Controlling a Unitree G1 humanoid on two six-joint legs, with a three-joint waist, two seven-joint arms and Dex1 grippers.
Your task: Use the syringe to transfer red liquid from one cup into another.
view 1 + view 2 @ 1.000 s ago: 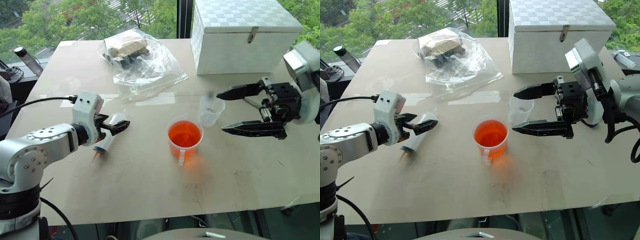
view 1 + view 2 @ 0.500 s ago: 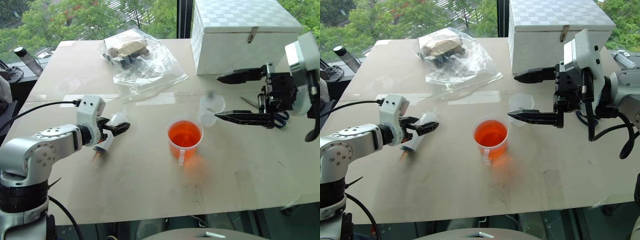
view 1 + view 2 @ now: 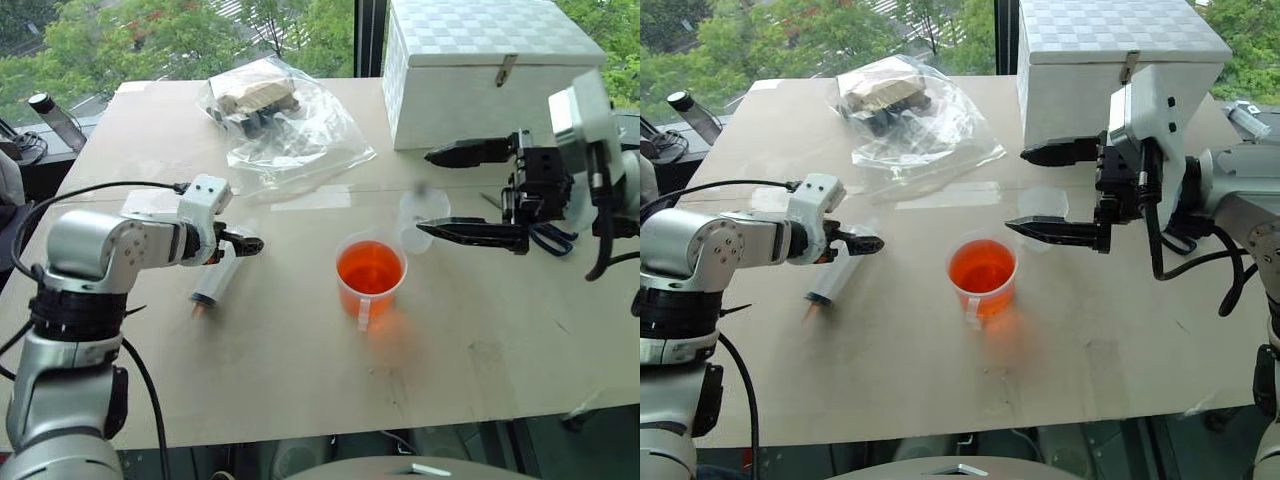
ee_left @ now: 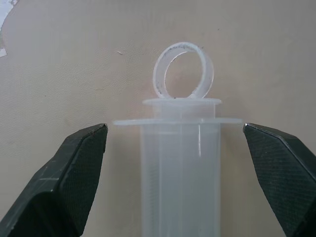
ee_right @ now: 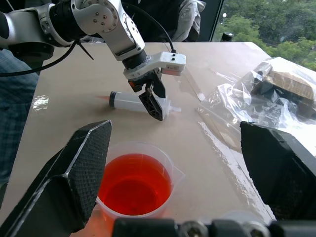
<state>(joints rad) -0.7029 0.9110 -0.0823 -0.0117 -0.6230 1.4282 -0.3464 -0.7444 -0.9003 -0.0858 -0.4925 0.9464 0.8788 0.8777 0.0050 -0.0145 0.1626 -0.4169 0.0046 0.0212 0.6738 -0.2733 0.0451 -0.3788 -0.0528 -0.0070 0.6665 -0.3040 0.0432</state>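
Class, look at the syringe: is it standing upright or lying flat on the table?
Lying flat. The syringe rests lengthwise on the table, between the open left gripper's fingers.

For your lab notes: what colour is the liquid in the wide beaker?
Orange-red liquid, clearest in the right wrist view.

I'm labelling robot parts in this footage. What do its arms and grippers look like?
Both arms are silver-grey metal with rounded joint housings showing small screw heads, ending in white boxy wrist modules. Black cables loop along each arm. The left gripper and the right gripper each have two black, tapering, pointed fingers; up close the finger surfaces show a fine cross-hatched texture.
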